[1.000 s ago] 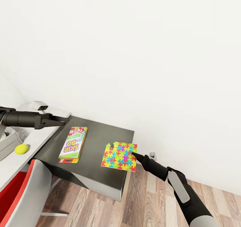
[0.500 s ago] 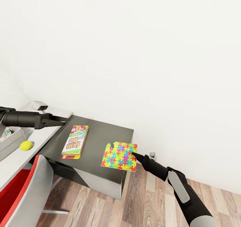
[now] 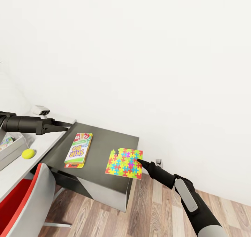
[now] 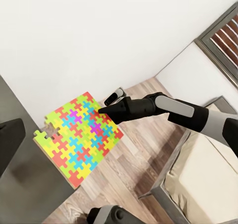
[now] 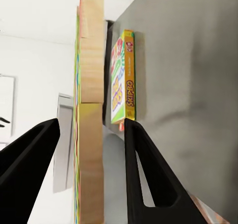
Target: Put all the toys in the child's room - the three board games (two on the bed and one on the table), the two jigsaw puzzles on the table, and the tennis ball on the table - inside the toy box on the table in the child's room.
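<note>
While the right hand (image 3: 138, 159) grips the edge of a jigsaw puzzle (image 3: 124, 163) above the dark cabinet (image 3: 101, 146), a Skip-Bo board game (image 3: 78, 149) lies flat farther along; the left hand (image 3: 66, 126) hovers wide open over the pale worktop (image 3: 21, 167), beside a tennis ball (image 3: 28, 153)

We have two long arms made of smooth black tubes. Our right arm (image 3: 190, 202) has a light grey plate on its side. Each ends in a black gripper with two thin pointed fingers: the left gripper (image 3: 66, 126) and the right gripper (image 3: 139, 160).
</note>
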Controlling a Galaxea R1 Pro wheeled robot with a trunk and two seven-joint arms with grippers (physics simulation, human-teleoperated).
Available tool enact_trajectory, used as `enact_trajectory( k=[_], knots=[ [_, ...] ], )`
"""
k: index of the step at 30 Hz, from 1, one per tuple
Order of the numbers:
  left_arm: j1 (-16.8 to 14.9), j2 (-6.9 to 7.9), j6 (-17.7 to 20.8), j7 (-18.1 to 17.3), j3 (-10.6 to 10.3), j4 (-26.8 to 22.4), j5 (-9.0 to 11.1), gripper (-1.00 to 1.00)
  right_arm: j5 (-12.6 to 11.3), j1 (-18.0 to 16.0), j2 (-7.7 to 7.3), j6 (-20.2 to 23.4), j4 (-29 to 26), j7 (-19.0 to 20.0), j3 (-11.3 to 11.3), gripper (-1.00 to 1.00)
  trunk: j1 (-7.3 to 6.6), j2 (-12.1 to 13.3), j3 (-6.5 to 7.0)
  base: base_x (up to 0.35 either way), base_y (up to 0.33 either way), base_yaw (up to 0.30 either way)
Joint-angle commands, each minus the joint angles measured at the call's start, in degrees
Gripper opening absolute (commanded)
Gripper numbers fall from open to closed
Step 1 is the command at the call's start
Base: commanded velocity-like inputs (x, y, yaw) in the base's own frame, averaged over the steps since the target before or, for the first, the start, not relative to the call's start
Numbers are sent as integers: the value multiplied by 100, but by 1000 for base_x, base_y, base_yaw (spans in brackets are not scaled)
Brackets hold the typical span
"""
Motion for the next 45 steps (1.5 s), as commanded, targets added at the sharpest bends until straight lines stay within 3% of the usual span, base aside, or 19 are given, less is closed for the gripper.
enact_trajectory(
  k=[1, 45],
  knots=[
    [-7, 6, 61, -22, -12, 2, 3, 100, -27, -4, -4, 24, -2, -4, 6, -100, 4, -11, -1, 0, 0, 0],
    [-7, 38, 61, -22, -12, 2, 12, 100, -27, -3, -4, 24, -19, -4, 12, -100, 4, -11, 416, 0, 0, 0]
  ],
)
